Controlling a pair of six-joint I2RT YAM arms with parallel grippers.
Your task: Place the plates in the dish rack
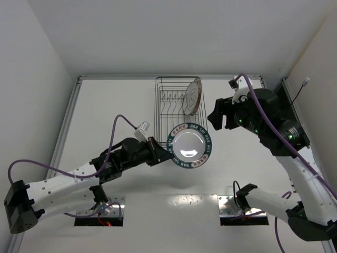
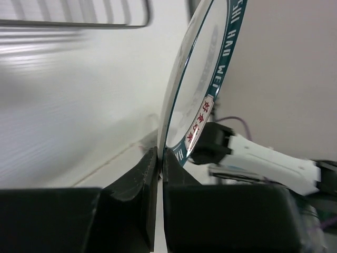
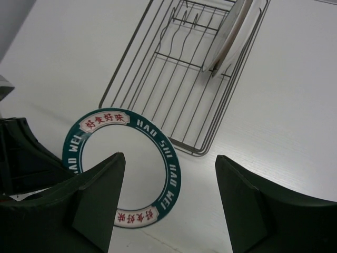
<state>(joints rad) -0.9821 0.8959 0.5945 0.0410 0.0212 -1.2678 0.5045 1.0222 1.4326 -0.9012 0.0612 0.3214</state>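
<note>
The white plate with the blue-green lettered rim (image 1: 190, 145) is held up tilted, face up, over the table, just in front of the dish rack's near end. My left gripper (image 1: 161, 153) is shut on its left rim. In the left wrist view the plate (image 2: 202, 74) shows edge-on, pinched between the fingers (image 2: 150, 174). The dark wire dish rack (image 1: 167, 113) holds upright plates at its far right end; the ringed one (image 1: 192, 96) faces out. My right gripper (image 1: 221, 117) is open and empty, right of the rack. Its view looks down on the lettered plate (image 3: 131, 163) and the rack (image 3: 174, 79).
White walls close the table on the left, back and right, with metal rails (image 1: 68, 121) along the table edges. A purple cable (image 1: 118, 126) loops over the left arm. The rack's near divider prongs (image 3: 184, 23) stand bare.
</note>
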